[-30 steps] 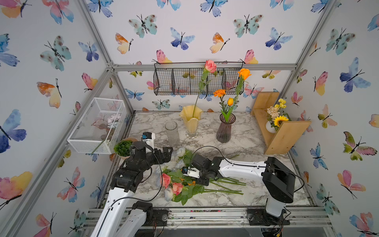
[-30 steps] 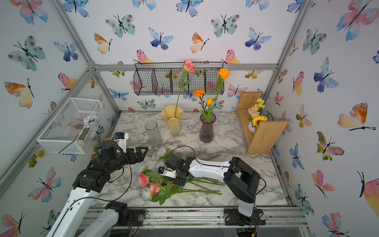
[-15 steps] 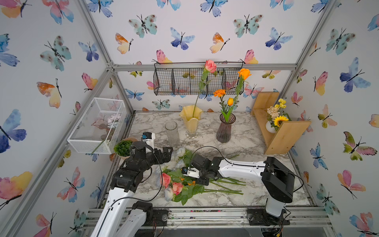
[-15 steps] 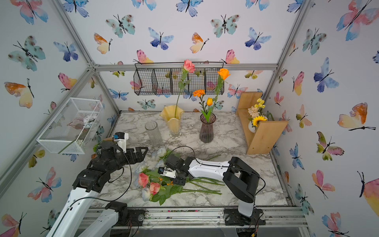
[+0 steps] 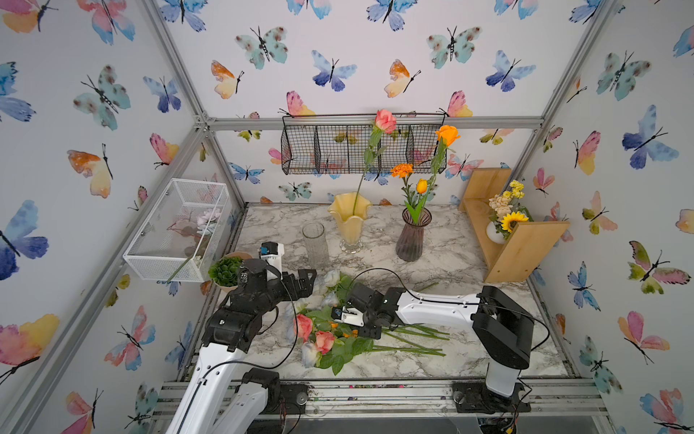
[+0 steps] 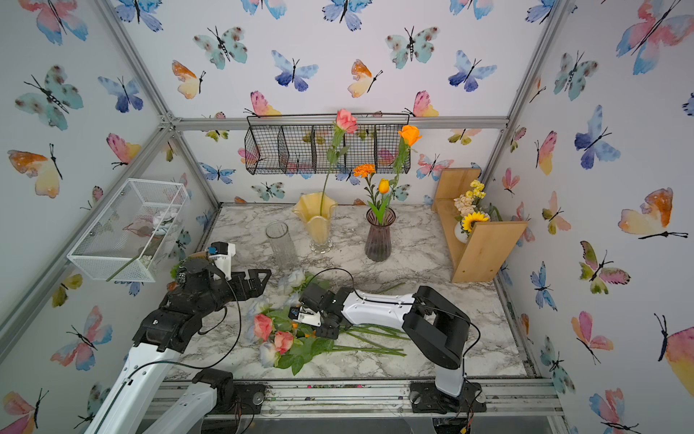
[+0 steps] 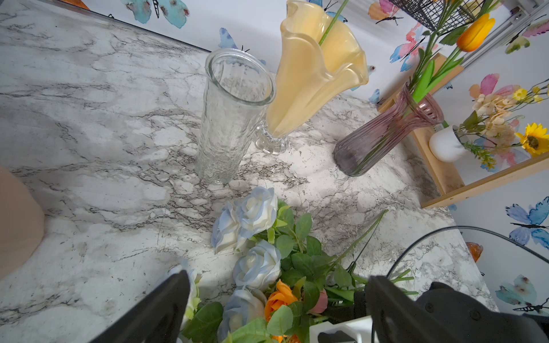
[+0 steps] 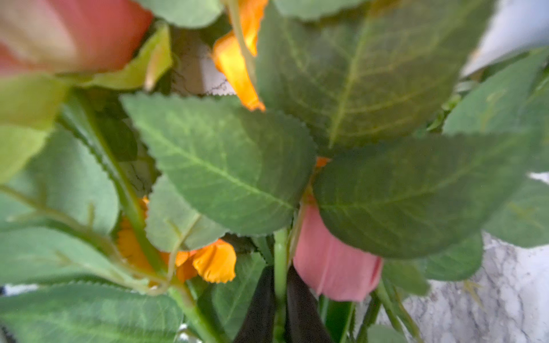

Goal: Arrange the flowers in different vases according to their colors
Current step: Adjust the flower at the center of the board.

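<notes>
Almost no movement against the picture of one second ago: same posture for the left arm [image 5: 240, 312] and the right arm [image 5: 435, 310], same heap of flowers [image 5: 338, 340] on the marble table [image 5: 469, 263], at most a very slight shift at the right elbow.

For the right gripper [image 8: 279, 285]: low inside the heap, reaching in from the right, jaws narrow and pressed on a thin green stem [image 8: 279, 246], as seen in the right wrist view. Impossible to tell which bloom belongs to this stem. Just beside it, a pink tulip bud [image 8: 332, 267] and some orange petals [image 8: 214, 264], partly under broad leaves [image 8: 225, 166].

For the left gripper [image 5: 308, 283]: spread wide, gripping no object, hovering just left of the heap and close to the white-blue roses [image 7: 257, 210]. In the left wrist view, flowers showing beyond its two dark fingers [image 7: 160, 311].

As for the heap: near the middle of the table, toward the near edge, with blooms to the left and stems pointing right. On its near-left side, two pink roses [image 5: 303, 327]; on its far side, the white-blue ones.

Farther back, three vases in a row, all upright and apart from each other. On the left, the clear glass vase [image 5: 315, 244]. In the middle, the yellow vase [image 5: 351, 221] with one long-stemmed pink rose [image 5: 385, 120]. On the right, the purple vase [image 5: 413, 236] with an orange rose [image 5: 447, 134], a marigold [image 5: 402, 170] and an orange tulip [image 5: 421, 186].
</notes>
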Controlling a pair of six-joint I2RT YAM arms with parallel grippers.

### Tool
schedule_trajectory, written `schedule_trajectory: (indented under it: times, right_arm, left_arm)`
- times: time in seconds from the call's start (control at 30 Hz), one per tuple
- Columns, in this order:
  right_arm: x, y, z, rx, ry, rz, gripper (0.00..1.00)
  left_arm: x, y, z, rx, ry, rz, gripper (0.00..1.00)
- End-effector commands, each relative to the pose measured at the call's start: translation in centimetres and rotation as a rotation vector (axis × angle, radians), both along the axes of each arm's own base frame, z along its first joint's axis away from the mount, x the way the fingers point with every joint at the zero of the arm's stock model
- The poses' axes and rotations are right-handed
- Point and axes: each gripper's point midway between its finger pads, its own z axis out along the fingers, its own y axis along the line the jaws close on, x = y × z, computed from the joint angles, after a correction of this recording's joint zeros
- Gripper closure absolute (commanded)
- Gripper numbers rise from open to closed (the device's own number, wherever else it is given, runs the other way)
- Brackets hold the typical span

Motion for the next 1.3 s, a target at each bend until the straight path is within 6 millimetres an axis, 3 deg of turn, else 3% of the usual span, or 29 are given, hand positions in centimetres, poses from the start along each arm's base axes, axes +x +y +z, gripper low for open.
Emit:
schedule_trajectory:
  times: [0.0, 0.5, 0.67, 1.07, 1.27]
  right_arm:
    - [1.2, 0.9, 2.2, 0.031, -0.082, 0.000, 0.92]
    - [2.3, 1.6, 7.9, 0.148, -0.203, 0.036, 0.97]
    - [2.5, 1.6, 9.0, 0.178, -0.209, 0.033, 0.97]
    - [6.7, 1.1, 15.7, 0.493, -0.139, -0.137, 0.97]
    - [7.6, 0.8, 18.5, 0.626, -0.106, -0.176, 0.97]
  left_arm:
    - [0.2, 0.5, -0.1, 0.007, -0.006, 0.028, 0.01]
    - [0.2, 0.5, 0.0, 0.008, -0.006, 0.030, 0.01]
    - [0.2, 0.5, -0.1, 0.009, -0.006, 0.030, 0.01]
    - [0.2, 0.7, 0.1, 0.009, -0.013, 0.037, 0.01]
    - [0.2, 0.7, 0.2, 0.010, -0.014, 0.040, 0.01]
